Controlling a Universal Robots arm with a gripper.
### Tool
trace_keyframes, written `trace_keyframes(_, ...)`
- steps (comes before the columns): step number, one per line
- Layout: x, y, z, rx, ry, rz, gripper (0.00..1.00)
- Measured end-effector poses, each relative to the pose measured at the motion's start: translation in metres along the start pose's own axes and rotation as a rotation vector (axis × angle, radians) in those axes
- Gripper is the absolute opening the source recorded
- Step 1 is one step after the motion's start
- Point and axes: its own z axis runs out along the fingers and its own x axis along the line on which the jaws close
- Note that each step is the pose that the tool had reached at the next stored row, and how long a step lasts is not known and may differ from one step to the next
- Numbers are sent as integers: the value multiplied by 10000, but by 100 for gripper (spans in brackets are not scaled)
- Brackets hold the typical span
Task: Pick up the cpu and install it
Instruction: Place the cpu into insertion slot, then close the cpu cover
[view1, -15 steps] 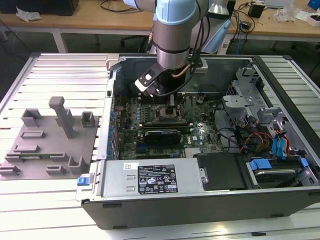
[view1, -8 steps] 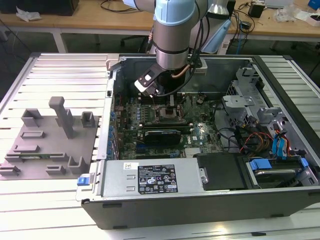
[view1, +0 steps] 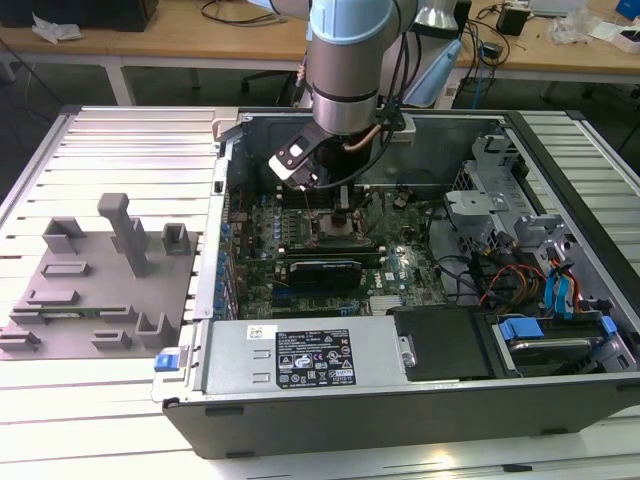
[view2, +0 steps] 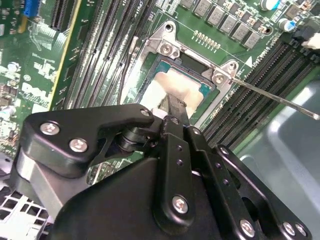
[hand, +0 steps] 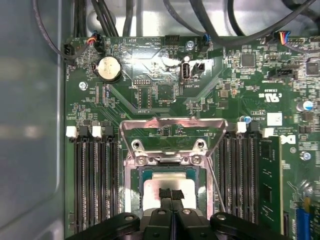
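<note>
Seating: cpu (hand: 151, 196) lies in socket (hand: 131, 192), load plate (hand: 172, 121) flipped up for access.
Gripper (hand: 171, 195): fingers closed together, gripping nothing, tips on cpu top.

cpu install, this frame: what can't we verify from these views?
1) Seating of the silvery square cpu in the metal socket frame: in both wrist views the black tool covers part of its top and one edge.
2) Tool-to-cpu contact or gap: the tips overlap the cpu top in both wrist views, so it's undecidable.
3) Socket area, exterior view: partly hidden behind the tool.
</note>
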Motion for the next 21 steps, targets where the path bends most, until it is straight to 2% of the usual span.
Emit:
trace_keyframes(5, -1, 11, -217, 0, -1, 0, 11)
trace_keyframes(8, -1, 15, -287, 0, -1, 0, 11)
trace_keyframes(21, -2, 16, -312, 0, -2, 0, 11)
